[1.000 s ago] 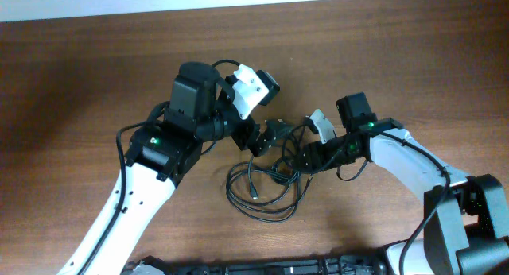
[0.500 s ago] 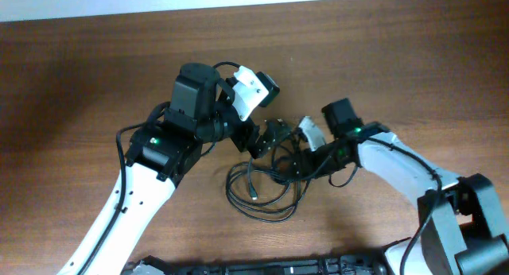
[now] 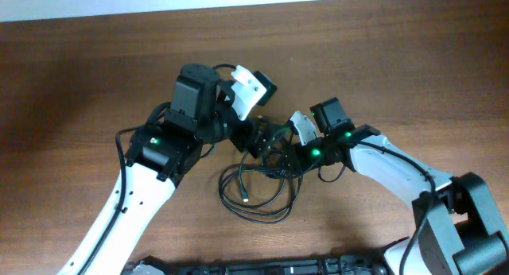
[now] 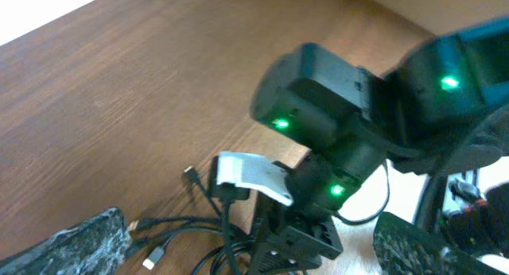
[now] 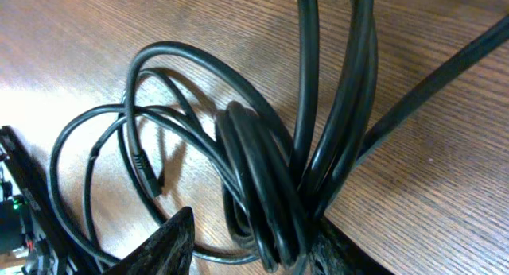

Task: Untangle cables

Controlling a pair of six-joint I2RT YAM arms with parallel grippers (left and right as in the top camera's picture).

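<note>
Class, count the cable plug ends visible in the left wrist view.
3: one plug alone on the table; two plugs at lower left. More may hide in the tangle.

The cables (image 3: 253,194) are thin, black and glossy. They lie on the table (image 3: 79,76) between my two arms in a loose tangle of overlapping loops. From my right wrist I see several strands (image 5: 262,187) drawn together into one tight bunch. Wider loops fan out flat to its left, and one small plug end (image 5: 149,173) lies inside them. From my left wrist, more plug ends (image 4: 157,255) with pale tips poke out of the heap.
</note>
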